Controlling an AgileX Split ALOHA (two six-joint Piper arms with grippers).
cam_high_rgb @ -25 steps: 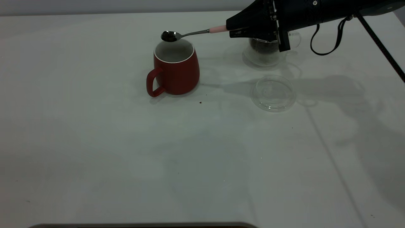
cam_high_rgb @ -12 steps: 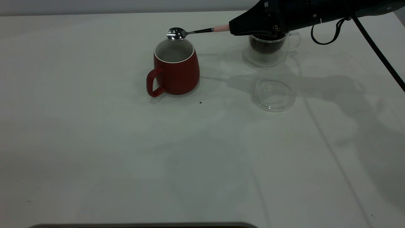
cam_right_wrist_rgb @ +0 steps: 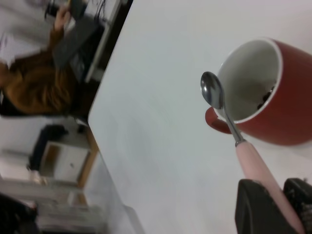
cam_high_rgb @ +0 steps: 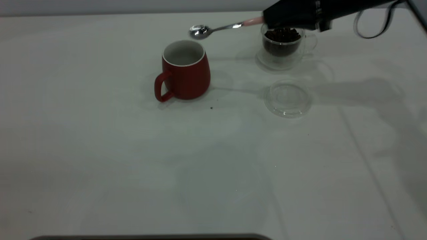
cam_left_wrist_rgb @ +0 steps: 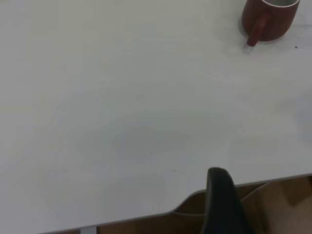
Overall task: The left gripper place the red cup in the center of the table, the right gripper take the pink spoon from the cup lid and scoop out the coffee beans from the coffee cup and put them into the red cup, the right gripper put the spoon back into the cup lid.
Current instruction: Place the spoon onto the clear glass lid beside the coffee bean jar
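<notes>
The red cup (cam_high_rgb: 185, 70) stands upright near the table's (cam_high_rgb: 133, 150) middle, handle toward the front left; a few coffee beans (cam_right_wrist_rgb: 265, 95) lie inside it. My right gripper (cam_high_rgb: 268, 19) is shut on the pink spoon's (cam_high_rgb: 220, 28) handle, high above the coffee cup (cam_high_rgb: 283, 46), which holds a heap of coffee beans (cam_high_rgb: 283, 35). The spoon's bowl (cam_high_rgb: 199, 31) is empty and hangs just behind and right of the red cup's rim. The cup lid (cam_high_rgb: 288, 97) lies empty in front of the coffee cup. The left gripper is parked off the table's edge; one black finger (cam_left_wrist_rgb: 222, 200) shows.
A few dark specks (cam_high_rgb: 211, 107) lie on the table in front of the red cup. A table edge runs along the bottom of the exterior view. In the right wrist view a person (cam_right_wrist_rgb: 44, 83) and furniture stand beyond the table's edge.
The spoon tipped over the red cup and its bowl is now empty. My right gripper has drawn back to the right and upward with the spoon, uncovering the coffee cup.
</notes>
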